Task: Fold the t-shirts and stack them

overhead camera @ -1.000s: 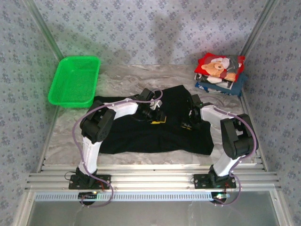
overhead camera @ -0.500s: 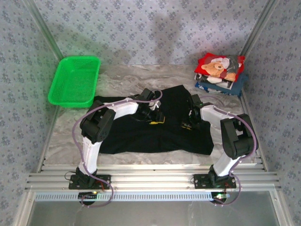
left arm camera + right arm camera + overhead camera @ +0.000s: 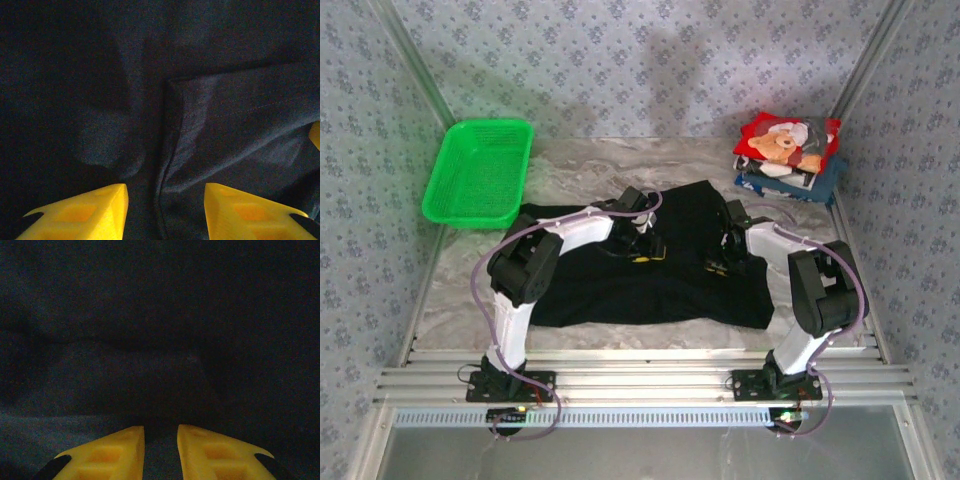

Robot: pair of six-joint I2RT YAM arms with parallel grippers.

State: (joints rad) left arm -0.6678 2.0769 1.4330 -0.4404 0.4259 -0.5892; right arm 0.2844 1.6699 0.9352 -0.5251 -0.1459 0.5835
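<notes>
A black t-shirt [image 3: 620, 285] lies spread flat across the middle of the table. My left gripper [image 3: 642, 254] rests low over its centre, and in the left wrist view the left gripper [image 3: 165, 192] stands open, yellow fingers [image 3: 85, 212] wide apart, with a fold edge of the black t-shirt [image 3: 225, 110] running between them. My right gripper [image 3: 719, 264] is down on the shirt's right half. In the right wrist view the right gripper [image 3: 160, 432] shows a narrow gap over the black t-shirt [image 3: 160, 315]. The folded t-shirts [image 3: 788, 157] are stacked at the back right, red teddy-bear print on top.
A green mesh basket [image 3: 478, 172] stands at the back left. Bare marble table [image 3: 460, 300] shows left of the shirt. Patterned walls close in three sides, and an aluminium rail [image 3: 640, 365] runs along the near edge.
My left gripper has slid a little to the left and back across the shirt. The right gripper has barely shifted. Jaw openings look unchanged.
</notes>
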